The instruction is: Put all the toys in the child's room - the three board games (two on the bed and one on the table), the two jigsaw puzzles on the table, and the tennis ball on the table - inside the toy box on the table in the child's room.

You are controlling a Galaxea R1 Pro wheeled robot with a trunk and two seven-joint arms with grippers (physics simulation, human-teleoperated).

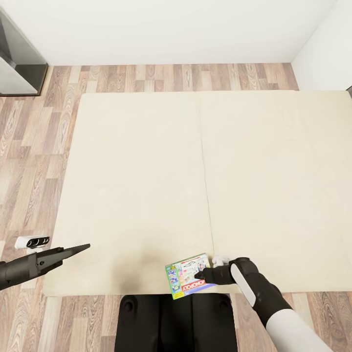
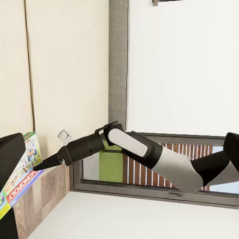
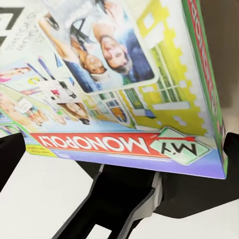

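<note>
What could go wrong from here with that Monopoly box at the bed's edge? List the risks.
1. The Monopoly box lies at the very near edge of the bed, partly overhanging; a nudge from the right tool could push it off onto the wood floor.
2. The right tool reaches the box at one side only, so if lifted the flat box may tilt or slip.
3. The left tool hovers away from the box, offering no support.

Your right arm reaches forward and bends inward, its right gripper point(image 1: 208, 275) pointing left, while your left arm stretches out with the left gripper point(image 1: 80, 249) tapering to a point.
</note>
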